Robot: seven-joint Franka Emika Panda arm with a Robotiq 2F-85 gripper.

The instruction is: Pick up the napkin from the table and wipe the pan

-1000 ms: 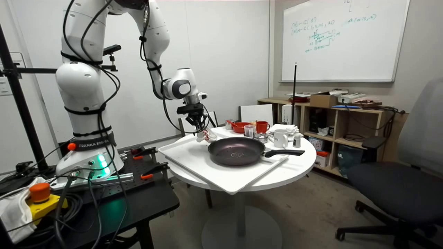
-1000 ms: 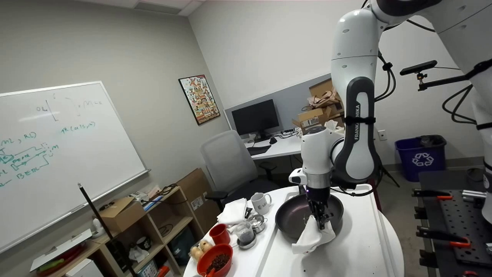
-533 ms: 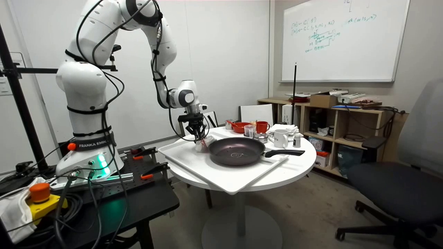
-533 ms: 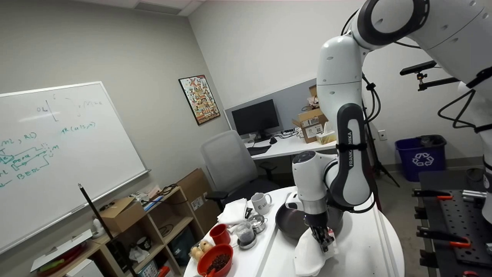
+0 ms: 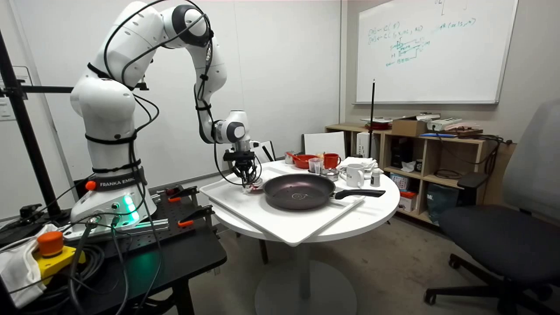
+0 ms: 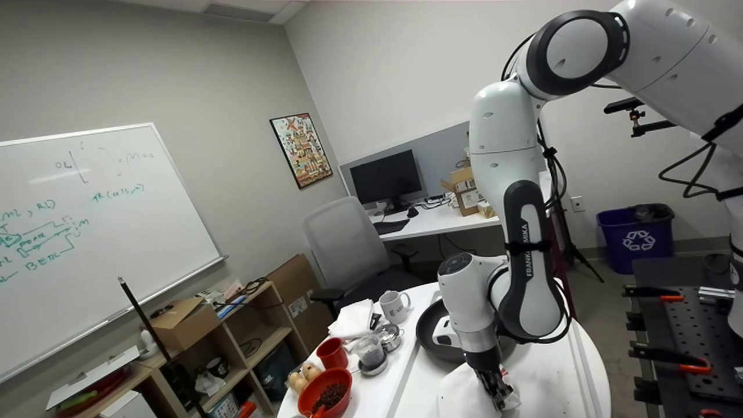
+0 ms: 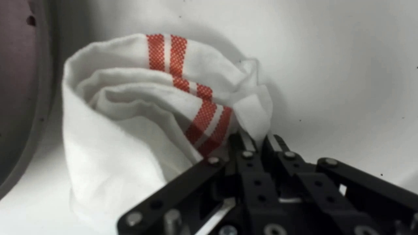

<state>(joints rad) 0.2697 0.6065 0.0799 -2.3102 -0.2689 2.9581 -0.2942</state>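
The napkin is a white cloth with red stripes, folded over itself in loops. My gripper is shut on a bunched corner of it in the wrist view. In an exterior view the gripper is low over the tray beside the pan, and little of the napkin shows. The napkin appears to lie on the tray below the gripper. The dark pan also shows at the wrist view's left edge, apart from the napkin. The arm partly hides the pan. The white table carries everything.
A white tray lies under the pan. The pan's black handle points away from the gripper. A white mug, red cup, red bowl, metal tin and folded white cloths stand beyond the pan.
My gripper has moved down toward the tray with the napkin, and slightly away from the pan. The napkin hung beside the pan before and now sits lower and more crumpled. The pan has not moved.
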